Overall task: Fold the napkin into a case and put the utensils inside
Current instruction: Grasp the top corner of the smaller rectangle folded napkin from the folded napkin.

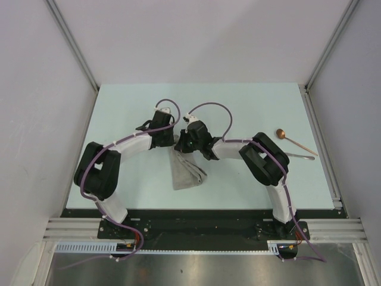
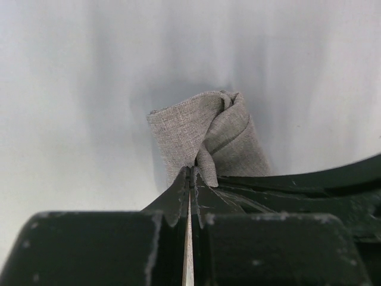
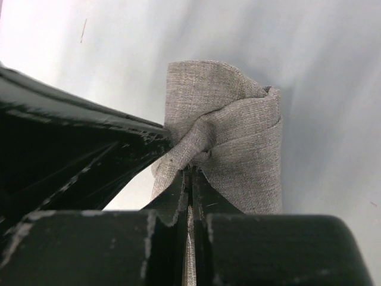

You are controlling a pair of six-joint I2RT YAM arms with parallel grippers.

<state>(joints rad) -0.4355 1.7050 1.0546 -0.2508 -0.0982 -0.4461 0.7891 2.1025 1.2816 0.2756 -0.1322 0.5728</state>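
Observation:
The grey-beige napkin (image 1: 187, 170) hangs as a narrow folded strip at the table's middle, its top end lifted between the two arms. My left gripper (image 1: 169, 142) is shut on the napkin's top edge (image 2: 205, 134); the cloth bunches at the fingertips (image 2: 191, 168). My right gripper (image 1: 180, 143) is shut on the same end (image 3: 229, 128), pinching a fold at its fingertips (image 3: 190, 170). The two grippers sit almost touching. The utensils lie at the right of the table: a copper spoon (image 1: 294, 142) and a thin silvery piece (image 1: 300, 157).
The pale green table (image 1: 131, 107) is bounded by white walls and aluminium rails (image 1: 321, 140) on the right. The right arm's elbow (image 1: 262, 158) stands close to the silvery piece. The other arm's black finger crosses each wrist view.

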